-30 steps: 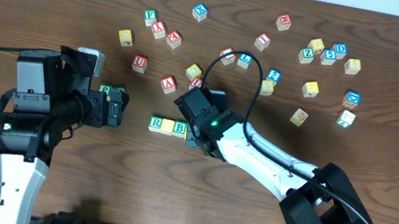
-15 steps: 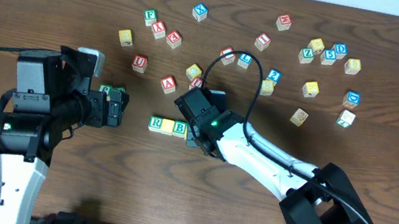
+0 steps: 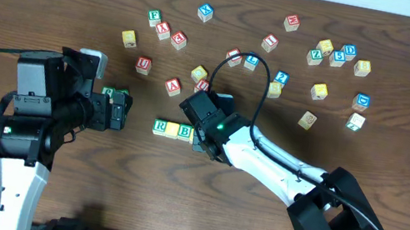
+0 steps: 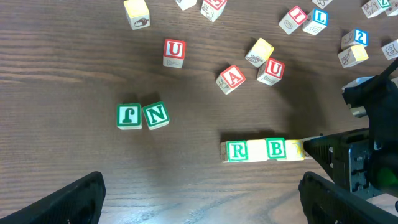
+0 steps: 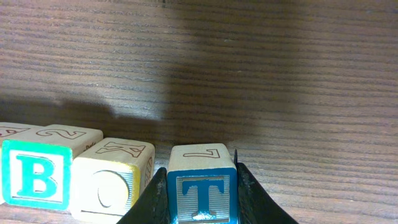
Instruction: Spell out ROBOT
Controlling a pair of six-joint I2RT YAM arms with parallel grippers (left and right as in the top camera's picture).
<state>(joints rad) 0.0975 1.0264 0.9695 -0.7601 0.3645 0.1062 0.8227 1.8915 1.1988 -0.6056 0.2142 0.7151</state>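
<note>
Overhead: I find the green-bordered wooden R cube (image 3: 160, 127), a yellow-faced wooden cube (image 3: 172, 129) and the green-bordered wooden B cube (image 3: 184, 132) touching in a row. The right gripper (image 3: 199, 141) works at the row's right end.
Left wrist: the left gripper (image 4: 199, 190) has its jaws wide apart and empty, parked left, clear of the row.
Right wrist: the jaws clamp the blue-bordered wooden T cube (image 5: 202, 186) upright, just right of the yellow-faced O cube (image 5: 112, 177). I judge this the last letter.
</note>
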